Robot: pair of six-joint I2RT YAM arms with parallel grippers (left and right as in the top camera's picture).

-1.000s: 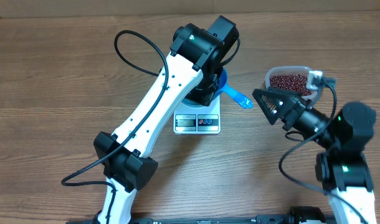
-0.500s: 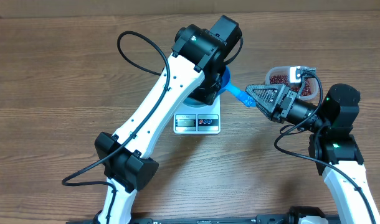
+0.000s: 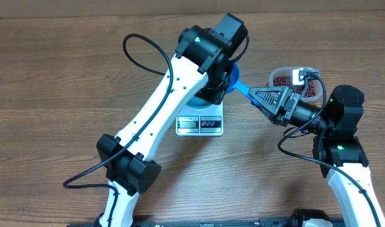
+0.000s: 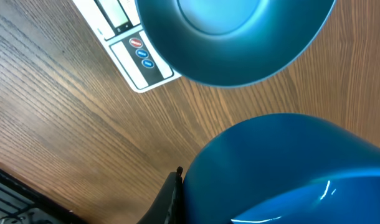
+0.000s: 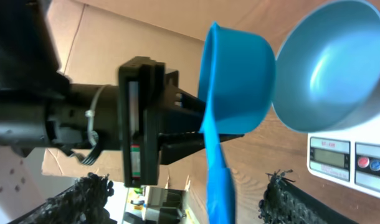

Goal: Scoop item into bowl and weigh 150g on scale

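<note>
My right hand [image 3: 262,98] hangs above the worktop [image 3: 66,75] just right of the scale [image 3: 201,124], fingers spread wide on either side of the handle of the blue scoop [image 5: 237,81], with no grip on it that I can see. My left hand [image 5: 184,121] is above the scale's far edge, clamped tight. It seems to carry the scoop by the cup, since the scoop hangs in the air with its handle pointing at my right hand. The scoop's cup looks empty. The bowl [image 5: 330,68] already sits on the scale, and its inside is bare blue, not a bean in it. The beans [image 3: 282,81] lie in the clear tub [image 3: 312,91], right of the scale and a little farther back. I cannot read the scale's display. So I judge only the setting-up done: bowl placed, scoop lifted. Left to do are taking the handle, dipping into the tub, carrying loads to the bowl, and trimming the weight to the target.
</note>
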